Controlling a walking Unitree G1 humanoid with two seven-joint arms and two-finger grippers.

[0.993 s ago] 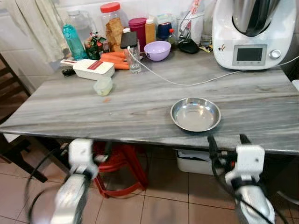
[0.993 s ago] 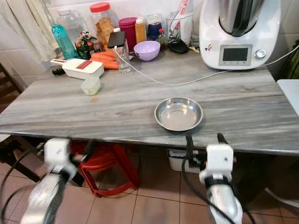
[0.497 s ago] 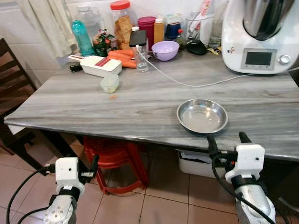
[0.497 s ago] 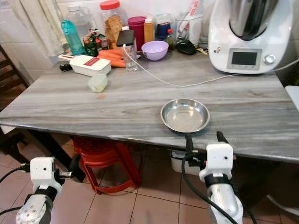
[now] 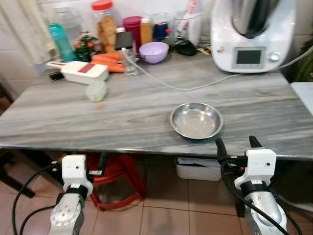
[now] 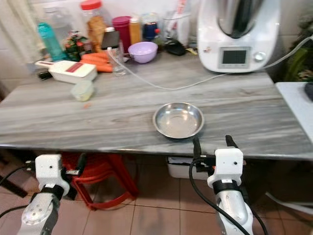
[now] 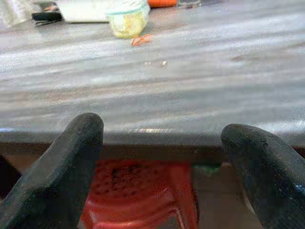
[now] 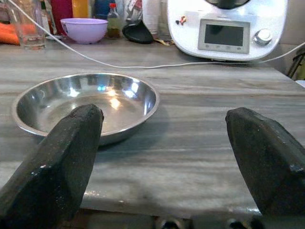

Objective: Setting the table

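A shallow steel dish (image 5: 196, 120) lies empty near the front edge of the grey marble table (image 5: 122, 112). My right gripper (image 5: 236, 143) hovers just in front of the table edge, slightly right of the dish, open with nothing between its fingers. In the right wrist view the dish (image 8: 86, 102) sits just beyond the left fingertip (image 8: 71, 143). My left gripper (image 7: 162, 143) is open and empty, just in front of the table's front edge at the left, at about the height of the table top.
Along the back stand a white kitchen machine (image 5: 252, 34), a purple bowl (image 5: 153, 52), jars, bottles, carrots (image 5: 108, 59) and a white box (image 5: 80, 72). A small lidded cup (image 5: 95, 91) and a white cable (image 5: 195, 87) lie mid-table. A red stool (image 5: 120, 174) stands underneath.
The camera has swung, shifting the whole scene. My left gripper was blurred a second ago and now holds steady in front of the table edge. The right gripper stays by the dish.
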